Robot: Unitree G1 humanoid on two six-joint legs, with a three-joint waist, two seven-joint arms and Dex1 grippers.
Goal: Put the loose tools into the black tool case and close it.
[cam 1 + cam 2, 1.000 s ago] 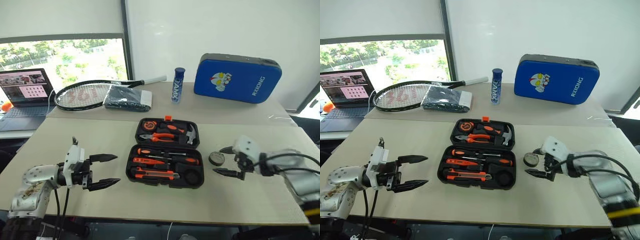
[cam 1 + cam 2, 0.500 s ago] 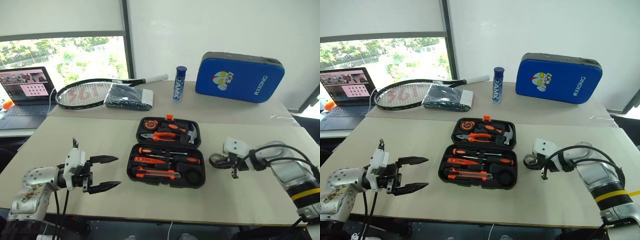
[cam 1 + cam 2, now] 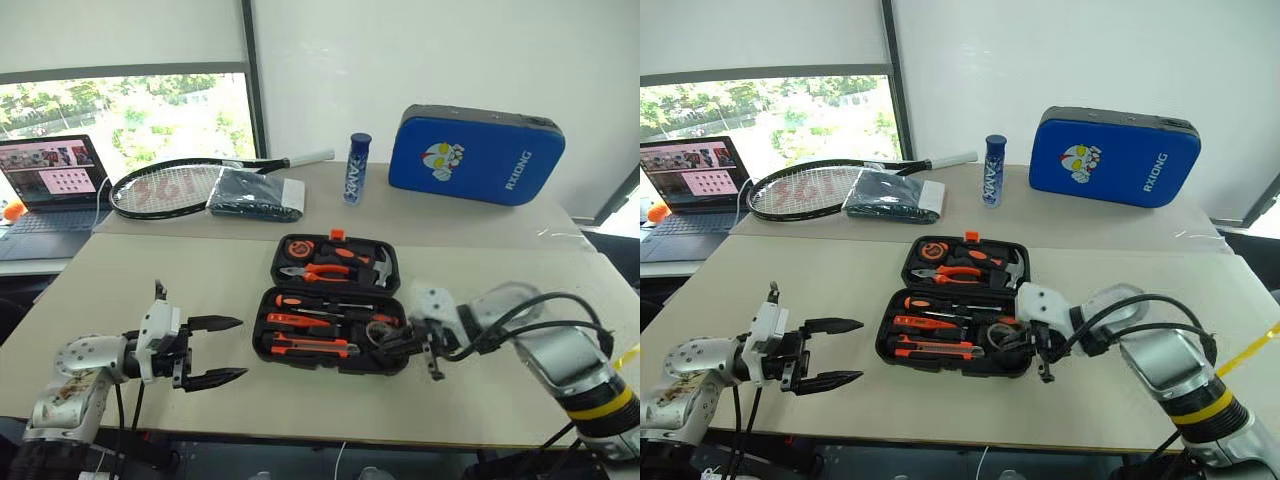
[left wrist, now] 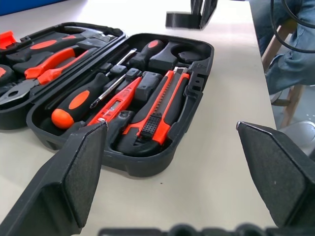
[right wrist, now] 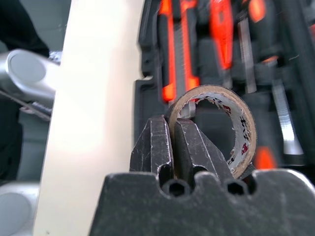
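The black tool case [image 3: 335, 318] lies open mid-table. Our right gripper [image 5: 170, 142], fingers clamped on the tape roll [image 5: 224, 125], hangs over its near right corner; we should centre it above the round recess before releasing. Left gripper [image 3: 212, 351] waits wide open, empty.

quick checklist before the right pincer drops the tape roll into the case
1. Tape roll held: ok, the right pincer is shut on its wall.
2. Roll over the black tool case: ok, it hangs above the case's near right end.
3. Round recess free: cannot tell, the pincer and roll cover it.
4. Other loose tools seated: ok, the screwdrivers and utility knife lie in their recesses.
5. Left pincer out of the way: ok, open, above the table beside the case.
6. Lid free to close: not ok yet, the right arm reaches over the case.
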